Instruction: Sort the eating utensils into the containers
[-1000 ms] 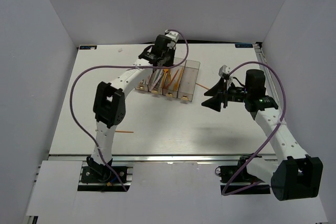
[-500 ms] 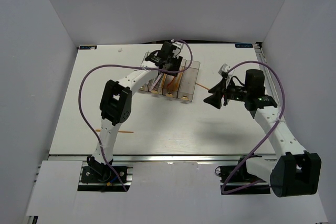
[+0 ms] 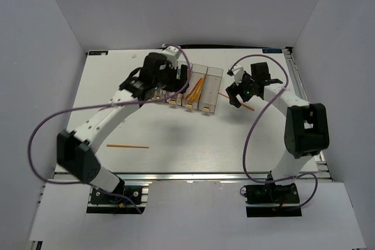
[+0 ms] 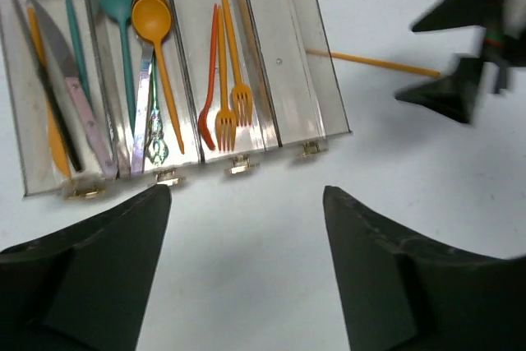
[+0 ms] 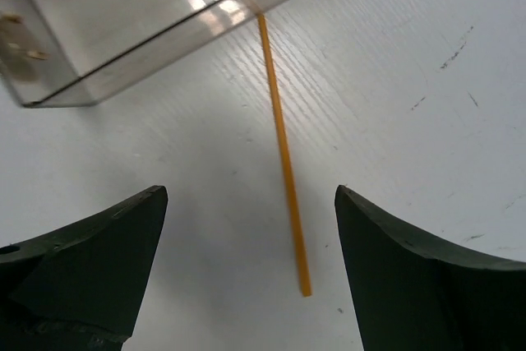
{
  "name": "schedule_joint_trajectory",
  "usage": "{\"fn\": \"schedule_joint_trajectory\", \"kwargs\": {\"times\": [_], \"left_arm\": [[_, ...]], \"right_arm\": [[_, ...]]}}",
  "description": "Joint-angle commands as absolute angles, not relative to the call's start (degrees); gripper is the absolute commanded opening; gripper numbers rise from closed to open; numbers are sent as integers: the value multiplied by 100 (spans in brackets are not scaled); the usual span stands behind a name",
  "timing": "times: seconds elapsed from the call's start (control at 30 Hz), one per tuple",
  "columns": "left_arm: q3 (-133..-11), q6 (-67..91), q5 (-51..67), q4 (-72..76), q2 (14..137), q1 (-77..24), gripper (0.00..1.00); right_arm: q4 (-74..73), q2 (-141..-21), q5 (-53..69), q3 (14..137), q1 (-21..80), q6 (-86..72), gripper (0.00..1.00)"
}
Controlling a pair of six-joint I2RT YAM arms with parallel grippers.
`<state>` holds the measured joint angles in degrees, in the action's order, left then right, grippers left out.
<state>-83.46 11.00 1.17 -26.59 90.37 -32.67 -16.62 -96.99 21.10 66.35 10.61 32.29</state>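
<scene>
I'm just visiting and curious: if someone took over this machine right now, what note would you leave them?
Left tool: open, holding nothing, over the bins.
Right tool: open, fingers either side of an orange stick lying on the table just right of the bins; not gripped.
Done: knives, spoons and forks lie in three bins, one kind each.
Left: that stick, plus a second stick lying alone towards the table's near left. The rightmost bin holds nothing.

No lettering can be read, even on the tags (image 4: 240, 168) of the containers (image 4: 283, 63)
</scene>
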Motion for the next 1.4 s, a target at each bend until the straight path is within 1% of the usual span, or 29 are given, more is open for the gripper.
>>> {"fn": "schedule_joint_trajectory", "kwargs": {"times": [0.0, 0.03, 0.07, 0.1, 0.13, 0.17, 0.2, 0.27, 0.3, 0.4, 0.43, 0.47, 0.5, 0.6, 0.63, 0.67, 0.7, 0.77, 0.8, 0.87, 1.0, 1.17, 1.27, 1.3, 1.37], "left_arm": [[-7447, 1318, 89, -2339, 7861, -3226, 89], [-6827, 1371, 10, -2242, 7248, -3199, 91], [-6525, 1371, -331, -2172, 6938, -3191, 95], [-6226, 1354, -447, -2040, 6639, -3190, 96], [-5675, 1354, -587, -1961, 6366, -3173, 98], [-5425, 1327, -841, -1864, 5841, -3155, 98], [-5205, 1327, -957, -1820, 5610, -3155, 98], [-4712, 1301, -1203, -1793, 5055, -3147, 98], [-4615, 1283, -1256, -1802, 4915, -3146, 98], [-4386, 1248, -1388, -1837, 4527, -3146, 98], [-4334, 1248, -1406, -1837, 4465, -3146, 98], [-4255, 1248, -1406, -1828, 4352, -3146, 98], [-4228, 1248, -1389, -1837, 4307, -3146, 98], [-4131, 1248, -1380, -1846, 4176, -3146, 98], [-4122, 1239, -1389, -1846, 4149, -3146, 98], [-4113, 1248, -1380, -1837, 4122, -3146, 98], [-4096, 1239, -1362, -1846, 4079, -3146, 98], [-4069, 1248, -1336, -1846, 4034, -3138, 98], [-4069, 1248, -1327, -1837, 3991, -3138, 98], [-4052, 1248, -1318, -1846, 3964, -3146, 98], [-4043, 1248, -1283, -1846, 3929, -3146, 98], [-4034, 1266, -1274, -1837, 3902, -3138, 98], [-4034, 1248, -1283, -1837, 3885, -3120, 98], [-4034, 1248, -1283, -1846, 3876, -3129, 98], [-4025, 1248, -1301, -1846, 3867, -3103, 98]], "right_arm": [[-1925, -10124, 1249, 7101, 1186, 3779, 89], [-2003, -10395, 1135, 7215, 1195, 3814, 89], [-2082, -10537, 1108, 7459, 1195, 3849, 89], [-2170, -10669, 1081, 7592, 1187, 3902, 89], [-2249, -10887, 1055, 7707, 1195, 3928, 89], [-2346, -10977, 1046, 7847, 1204, 3990, 88], [-2373, -11047, 1037, 7875, 1204, 4025, 88], [-2391, -11179, 984, 7875, 1195, 4095, 83], [-2408, -11249, 958, 7866, 1195, 4113, 78], [-2470, -11399, 879, 7857, 1204, 4166, 66], [-2505, -11434, 862, 7866, 1195, 4175, 57], [-2566, -11469, 861, 7866, 1204, 4184, 52], [-2601, -11531, 905, 7875, 1195, 4192, 44], [-2759, -11610, 967, 7875, 1195, 4201, 31], [-2795, -11619, 975, 7866, 1195, 4201, 22], [-2830, -11619, 967, 7858, 1187, 4210, 18], [-2900, -11610, 967, 7823, 1187, 4219, 11], [-2979, -11584, 984, 7779, 1152, 4210, 5], [-3006, -11532, 950, 7735, 1143, 4210, 0], [-3015, -11435, 844, 7647, 1116, 4166, 0], [-2874, -10787, 703, 7410, 1046, 4104, 0], [-2874, -9986, 1001, 7479, 1037, 3947, 0], [-2988, -9660, 1650, 7777, 1046, 3491, 0], [-3023, -9650, 2131, 7865, 1055, 3193, 0], [-3059, -9659, 2591, 8015, 1124, 2858, 0]]}}
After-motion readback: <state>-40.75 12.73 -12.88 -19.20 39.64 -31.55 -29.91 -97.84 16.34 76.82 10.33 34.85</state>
